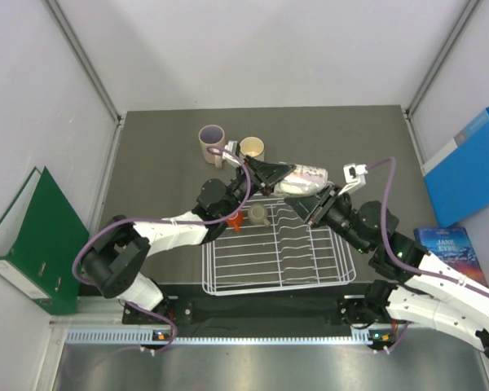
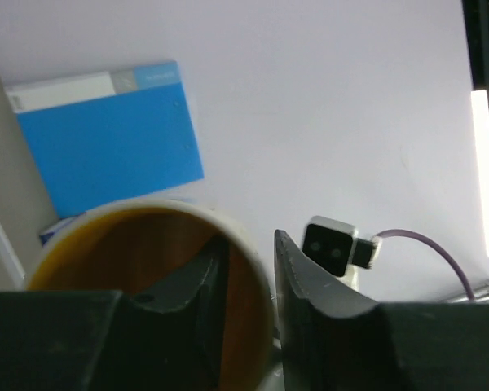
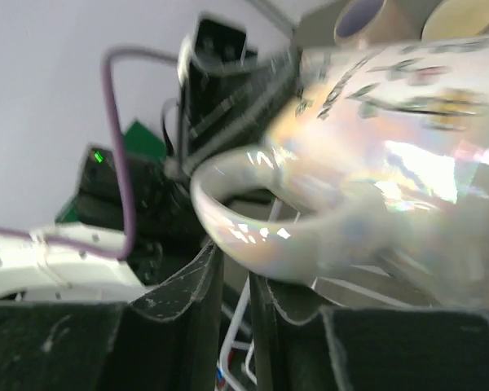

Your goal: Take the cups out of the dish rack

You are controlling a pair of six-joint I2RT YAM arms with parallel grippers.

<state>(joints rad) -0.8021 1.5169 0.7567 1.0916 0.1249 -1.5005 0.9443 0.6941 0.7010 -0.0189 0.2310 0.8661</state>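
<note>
The speckled mug (image 1: 303,177) with an orange inside (image 2: 122,252) hangs on its side above the far edge of the white dish rack (image 1: 277,252). My left gripper (image 1: 270,173) (image 2: 249,238) is shut on its rim, one finger inside and one outside. My right gripper (image 1: 319,198) (image 3: 235,262) has its fingers almost together just under the mug's handle (image 3: 244,232), with nothing between them. A small tan cup (image 1: 258,213) and a small red-orange cup (image 1: 235,218) sit at the rack's far left corner. The pinkish-beige mug (image 1: 212,140) and the cream mug (image 1: 252,148) stand on the table behind.
A blue binder (image 1: 464,167) leans at the right wall with a book (image 1: 452,248) below it. A green binder (image 1: 33,240) stands at the left wall. White walls close in the table on three sides.
</note>
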